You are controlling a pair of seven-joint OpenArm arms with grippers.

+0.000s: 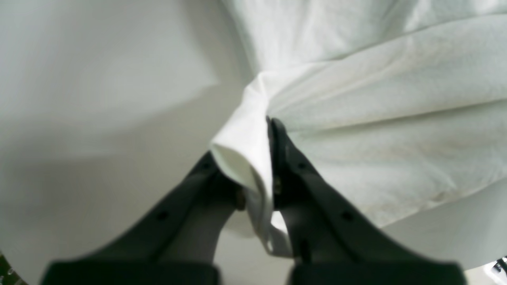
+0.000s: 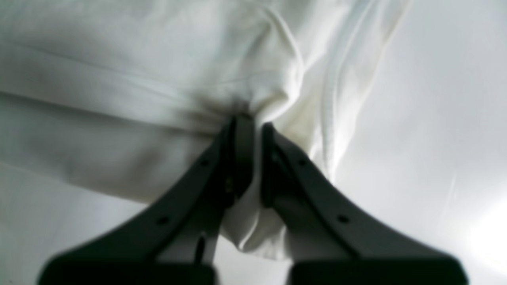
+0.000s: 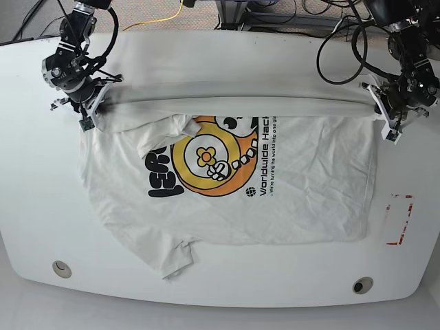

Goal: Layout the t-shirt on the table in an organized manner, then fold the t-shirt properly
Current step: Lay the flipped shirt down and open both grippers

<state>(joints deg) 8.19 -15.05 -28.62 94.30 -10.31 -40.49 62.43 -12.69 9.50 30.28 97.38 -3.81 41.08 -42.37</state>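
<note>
The white t-shirt [image 3: 302, 179] lies on the table [image 3: 41, 206] with its yellow-orange and black print facing up. Its far edge is pulled into a taut band between both grippers. At the right of the base view, my left gripper [image 3: 386, 127] is shut on one end of that edge. The left wrist view shows a pinched fold of t-shirt [image 1: 396, 118] between the jaws of the left gripper [image 1: 257, 166]. At the left, my right gripper [image 3: 88, 118] is shut on the other end. Up close, the right gripper [image 2: 254, 124] clamps bunched t-shirt [image 2: 119, 99].
A red-outlined rectangle mark [image 3: 399, 220] sits right of the shirt. Two round holes [image 3: 62, 268] [image 3: 362, 284] lie near the front edge. One sleeve [image 3: 175, 258] points toward the front; another [image 3: 158, 134] is crumpled over the print. Cables [image 3: 337, 62] hang behind the table.
</note>
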